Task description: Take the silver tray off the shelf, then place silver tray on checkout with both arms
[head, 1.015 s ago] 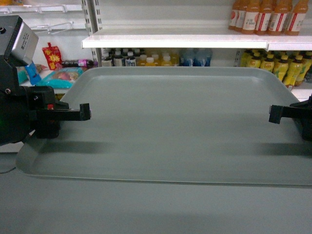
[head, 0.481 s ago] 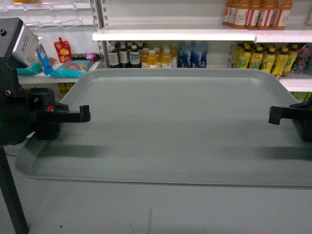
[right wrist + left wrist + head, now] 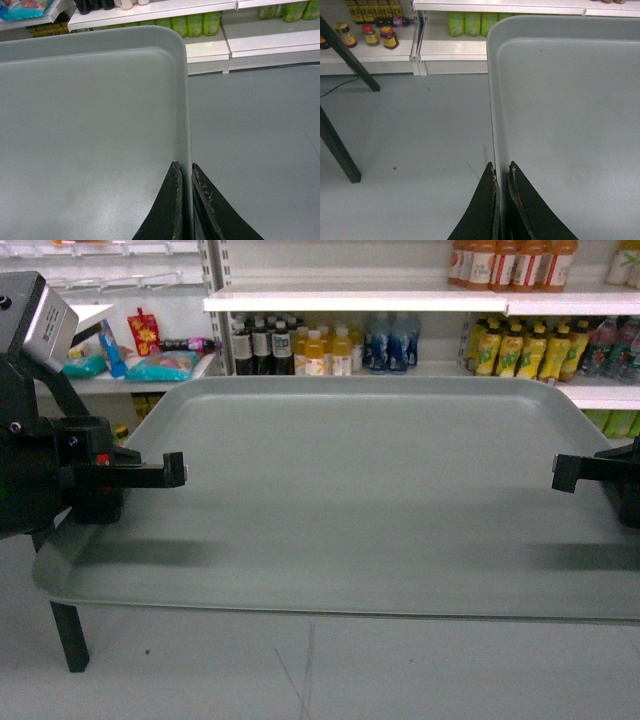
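Head view puts us behind the silver tray (image 3: 370,500), which we carry level above the grey floor (image 3: 300,670), clear of any support. Our left hand (image 3: 172,471) grips its left edge and our right hand (image 3: 566,473) grips its right edge, each reaching in a little over the tray's flat surface.

From the left wrist camera, the left hand (image 3: 502,172) has its two dark fingers (image 3: 487,200) pinched nearly together on the tray's raised rim (image 3: 492,125), one finger outside the rim and one inside. From the right wrist camera, the right hand (image 3: 184,170) is closed the same way on the opposite rim (image 3: 187,115), with only the thin rim between its fingers (image 3: 207,205). Both grips sit on the tray's short sides, some way back from the rounded far corners.

To the left, just beyond the tray's near corner, a slanted black leg (image 3: 66,635) stands on the floor; we cannot see the tabletop it belongs to. Further off, white store shelves (image 3: 380,302) run across the background, well apart from the tray. They carry rows of dark, yellow and blue bottles (image 3: 300,348), orange drinks (image 3: 505,262) on the upper board, and packaged snacks (image 3: 160,365) at the left.
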Tool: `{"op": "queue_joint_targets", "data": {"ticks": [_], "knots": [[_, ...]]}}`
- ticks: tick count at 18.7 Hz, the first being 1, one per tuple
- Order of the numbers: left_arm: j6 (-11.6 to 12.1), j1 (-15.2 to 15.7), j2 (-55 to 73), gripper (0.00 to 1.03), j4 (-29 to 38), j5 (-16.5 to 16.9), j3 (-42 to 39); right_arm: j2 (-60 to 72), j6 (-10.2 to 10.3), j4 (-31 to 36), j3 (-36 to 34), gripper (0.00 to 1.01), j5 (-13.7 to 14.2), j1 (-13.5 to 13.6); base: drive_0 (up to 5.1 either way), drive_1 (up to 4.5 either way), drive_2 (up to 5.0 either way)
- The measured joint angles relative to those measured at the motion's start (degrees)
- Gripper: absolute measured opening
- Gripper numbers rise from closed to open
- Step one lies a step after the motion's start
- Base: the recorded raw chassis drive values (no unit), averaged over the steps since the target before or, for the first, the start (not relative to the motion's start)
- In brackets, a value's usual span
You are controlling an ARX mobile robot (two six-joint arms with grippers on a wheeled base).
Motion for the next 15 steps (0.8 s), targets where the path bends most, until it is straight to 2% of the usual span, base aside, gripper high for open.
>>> {"op": "queue_joint_targets", "data": {"ticks": [15], "knots": [[0.0, 0.0, 0.0, 0.04, 0.1, 0.0, -0.1, 0.0, 0.0, 0.2, 0.0, 0.03, 0.0, 0.0, 0.0, -4.15, 4.2]]}}
